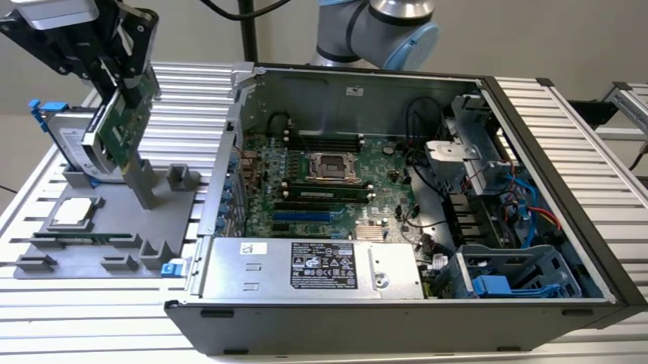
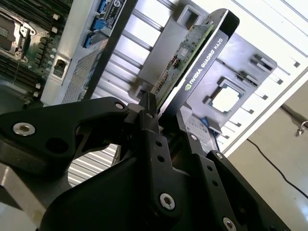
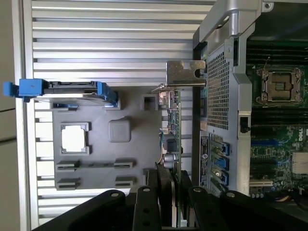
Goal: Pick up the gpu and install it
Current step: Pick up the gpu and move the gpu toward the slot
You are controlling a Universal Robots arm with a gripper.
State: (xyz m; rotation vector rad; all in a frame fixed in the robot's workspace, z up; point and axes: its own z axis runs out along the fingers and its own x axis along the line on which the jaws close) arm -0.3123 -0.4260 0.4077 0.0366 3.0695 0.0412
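Over the grey parts tray (image 1: 111, 220), near the worktop (image 1: 567, 114) edge at the exterior view's left, the end effector (image 1: 109, 76) is clamped on the gpu (image 1: 124, 125). The card hangs tilted, top leaning to the exterior view's right. We cannot tell if its lower end is clear of the tray's upright post. The hard drive in its blue frame (image 1: 69, 140) stands just beside it on the tray. The open computer case (image 1: 405, 83) sits at the exterior view's right, motherboard (image 1: 324, 182) exposed.

In the second wrist view the end effector (image 2: 150, 109) pinches the gpu (image 2: 192, 57) across its thickness, one pad on the green board face and one on the black cooler face. In the first wrist view the gpu (image 3: 172, 130) is edge-on. The end effector (image 3: 167, 179) is at one end and the silver bracket (image 3: 185, 74) at the other, close to the case's rear wall (image 3: 216, 86).

Handling, as we judge it:
- **Build:** stiff, flat and fairly light, so it won't sag.
- **Weak spots:** the bare board, small components and edge contacts are fragile.
- **Where to hold:** across the faces or on the cooler shroud, staying off the contacts and the bracket.
- **Risk:** an end grip like this one leaves a long overhang, and the smooth cooler face may let the card pivot in the pads if bumped.
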